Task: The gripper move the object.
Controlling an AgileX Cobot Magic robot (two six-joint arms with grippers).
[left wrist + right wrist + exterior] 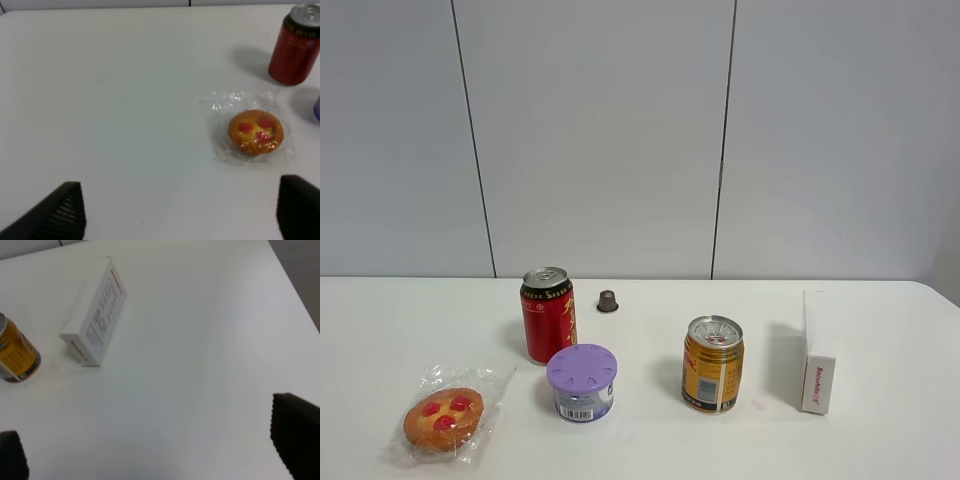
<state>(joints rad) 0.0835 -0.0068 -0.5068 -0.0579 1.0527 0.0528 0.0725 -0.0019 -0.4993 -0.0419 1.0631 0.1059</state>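
The object, a golden-brown bun with red spots (444,417) in crinkly clear wrap, lies on the white table (880,440) at the front left. It also shows in the left wrist view (255,131). My left gripper (182,212) is open, its black fingertips (62,212) wide apart, hovering above bare table short of the bun. My right gripper (160,450) is open over bare table at the right side, away from the bun. Neither gripper nor arm shows in the exterior high view.
A red can (548,314) (294,46) stands behind a purple-lidded tub (582,382). A gold can (712,363) (14,356) stands mid-table. A white box (817,351) (94,311) stands at the right. A small dark cap (608,300) sits at the back.
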